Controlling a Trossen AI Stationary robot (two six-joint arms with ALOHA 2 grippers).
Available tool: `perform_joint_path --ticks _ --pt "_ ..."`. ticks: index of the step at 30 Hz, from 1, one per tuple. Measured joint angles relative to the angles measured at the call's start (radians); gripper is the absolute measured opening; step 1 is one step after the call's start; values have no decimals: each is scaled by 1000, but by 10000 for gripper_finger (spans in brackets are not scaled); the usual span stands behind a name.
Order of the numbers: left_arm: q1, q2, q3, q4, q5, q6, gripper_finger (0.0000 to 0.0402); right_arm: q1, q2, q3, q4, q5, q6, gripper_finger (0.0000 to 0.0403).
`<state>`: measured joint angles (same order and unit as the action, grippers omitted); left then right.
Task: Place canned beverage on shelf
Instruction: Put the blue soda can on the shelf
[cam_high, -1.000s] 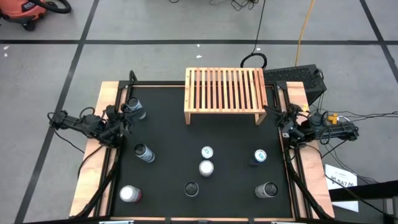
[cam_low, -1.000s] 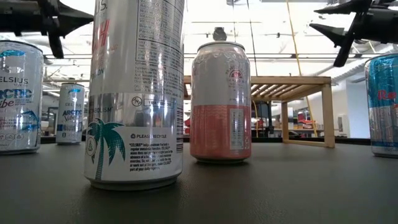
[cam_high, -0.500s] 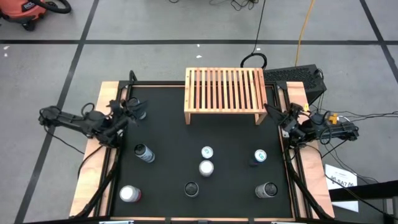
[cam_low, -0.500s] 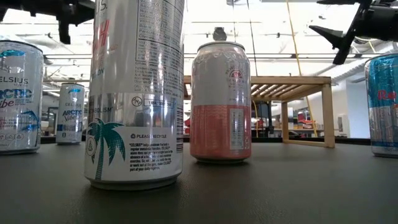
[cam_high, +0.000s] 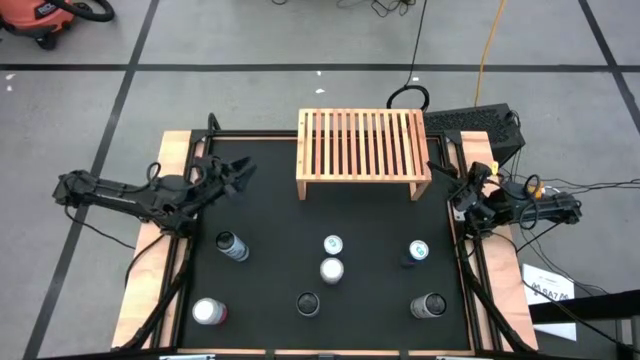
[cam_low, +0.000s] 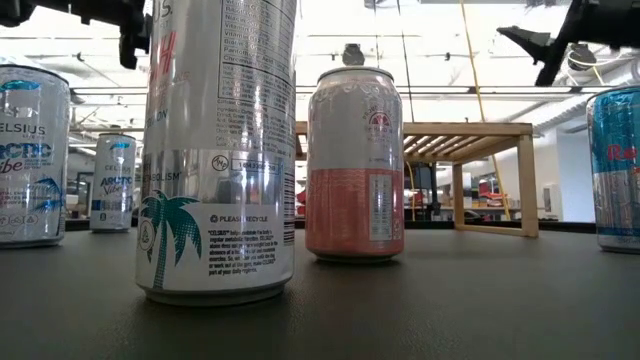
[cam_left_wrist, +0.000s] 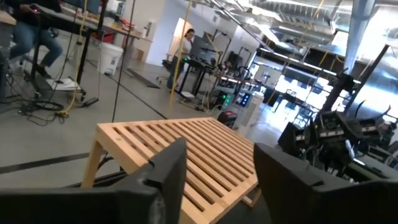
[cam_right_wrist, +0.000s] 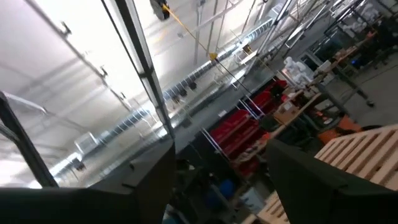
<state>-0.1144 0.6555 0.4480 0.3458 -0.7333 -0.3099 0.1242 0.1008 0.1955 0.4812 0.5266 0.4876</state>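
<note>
The light-wood slatted shelf stands at the table's far middle, on its side legs. Several cans stand upright on the black mat: a tall silver one, a pink one, one at the left and one at the right. My left gripper is open above the mat's far left. It points at the shelf with nothing between its fingers. My right gripper is open by the table's right edge, raised and holding nothing.
More cans stand near the front edge. A far-left can shows only in the low view; the left arm covers it from above. Bare mat lies between the shelf and the middle cans. Wooden borders frame the mat.
My left gripper has risen and swung toward the table's right, from the left border to over the far-left mat beside the shelf, and its fingers have opened. My right gripper has risen slightly at the right edge. No can has moved.
</note>
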Motion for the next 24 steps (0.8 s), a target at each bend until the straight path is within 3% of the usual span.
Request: perform_joint_path --ticks 6,18,24 --pt "47 8 1 1 45 -54 224 0 106 123 -99 1 -61 242" --pt "110 32 35 0 158 -101 226 0 256 256 -119 1 -63 242" --pt "149 96 165 -187 226 -95 226 0 309 310 -101 1 -67 242"
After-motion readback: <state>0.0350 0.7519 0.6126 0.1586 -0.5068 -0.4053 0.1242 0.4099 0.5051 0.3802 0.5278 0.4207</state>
